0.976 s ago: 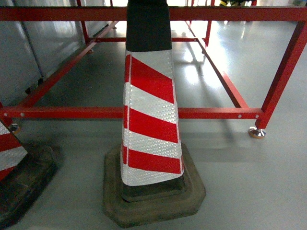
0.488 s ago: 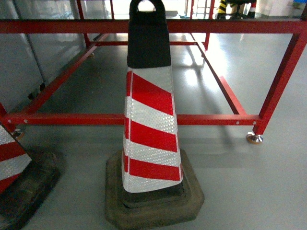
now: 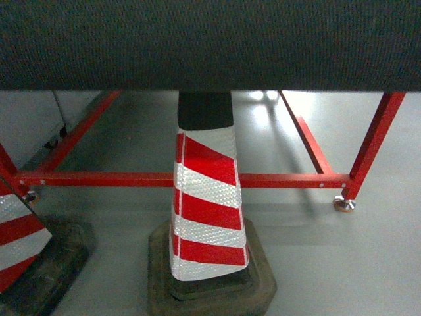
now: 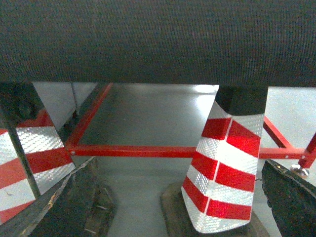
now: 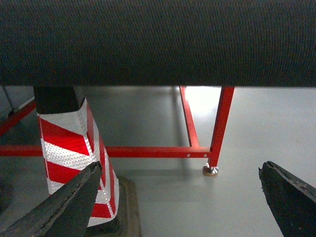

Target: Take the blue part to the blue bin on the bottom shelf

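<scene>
Both grippers are seen wide open and empty: the left gripper (image 4: 175, 197) shows its two dark fingers at the lower corners of the left wrist frame, and the right gripper (image 5: 180, 197) shows the same in the right wrist frame, with nothing held between them. Neither is seen in the head view.

No blue part, blue bin or bottom shelf is visible in any view, so their whereabouts cannot be told. A dark textured band (image 3: 210, 43) fills the upper part of every frame and hides whatever lies above. Below it, a red-and-white striped traffic cone (image 3: 207, 210) on a dark rubber base stands at the centre of the head frame, with a second cone (image 3: 20, 240) at the lower left. A red steel frame (image 3: 191, 179) runs across behind them, resting on a metal foot (image 3: 344, 205) at the right, on grey floor (image 3: 342, 263).

The risk is judged to lie in travel: with the view largely blocked, the base or a low-hanging finger could strike the near cone or the red rail.
</scene>
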Tool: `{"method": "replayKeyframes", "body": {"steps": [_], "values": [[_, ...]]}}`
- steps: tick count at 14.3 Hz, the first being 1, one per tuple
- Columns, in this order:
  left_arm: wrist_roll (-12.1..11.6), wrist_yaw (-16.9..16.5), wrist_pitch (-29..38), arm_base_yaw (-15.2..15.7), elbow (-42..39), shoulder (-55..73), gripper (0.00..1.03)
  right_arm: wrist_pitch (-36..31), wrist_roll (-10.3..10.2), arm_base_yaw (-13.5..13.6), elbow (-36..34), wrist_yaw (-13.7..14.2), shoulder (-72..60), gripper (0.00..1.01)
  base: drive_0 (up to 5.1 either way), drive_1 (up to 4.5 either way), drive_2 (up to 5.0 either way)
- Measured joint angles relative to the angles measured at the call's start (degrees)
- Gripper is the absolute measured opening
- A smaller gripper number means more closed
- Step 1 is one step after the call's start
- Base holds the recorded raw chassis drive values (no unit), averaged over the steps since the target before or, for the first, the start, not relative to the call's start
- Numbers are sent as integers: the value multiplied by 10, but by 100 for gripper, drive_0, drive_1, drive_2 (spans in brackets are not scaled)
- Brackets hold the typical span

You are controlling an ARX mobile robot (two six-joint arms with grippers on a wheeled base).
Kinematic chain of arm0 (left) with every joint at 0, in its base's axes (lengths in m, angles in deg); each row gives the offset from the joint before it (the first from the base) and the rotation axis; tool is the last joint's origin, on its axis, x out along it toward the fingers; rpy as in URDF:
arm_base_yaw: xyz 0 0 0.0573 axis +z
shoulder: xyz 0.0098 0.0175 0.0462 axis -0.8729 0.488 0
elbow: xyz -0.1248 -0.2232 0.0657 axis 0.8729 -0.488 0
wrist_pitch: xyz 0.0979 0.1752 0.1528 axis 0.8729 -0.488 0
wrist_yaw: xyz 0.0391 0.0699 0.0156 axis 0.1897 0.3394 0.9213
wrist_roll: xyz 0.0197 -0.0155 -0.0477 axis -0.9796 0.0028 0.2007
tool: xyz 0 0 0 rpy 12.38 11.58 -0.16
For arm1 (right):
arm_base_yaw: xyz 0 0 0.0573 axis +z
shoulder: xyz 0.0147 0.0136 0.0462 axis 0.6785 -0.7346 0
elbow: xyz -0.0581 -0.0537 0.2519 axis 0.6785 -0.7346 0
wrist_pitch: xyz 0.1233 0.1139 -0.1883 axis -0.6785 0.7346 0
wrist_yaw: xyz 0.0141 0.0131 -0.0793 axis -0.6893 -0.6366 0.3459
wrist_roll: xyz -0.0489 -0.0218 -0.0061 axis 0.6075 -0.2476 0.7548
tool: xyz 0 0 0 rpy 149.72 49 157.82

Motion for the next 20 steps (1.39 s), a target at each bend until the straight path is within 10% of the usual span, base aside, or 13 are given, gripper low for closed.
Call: {"method": "replayKeyframes", "body": {"steps": [20], "values": [[0,-1,0,0,0,0,98,0,-1,0,0,0,0,98,0,0,0]]}}
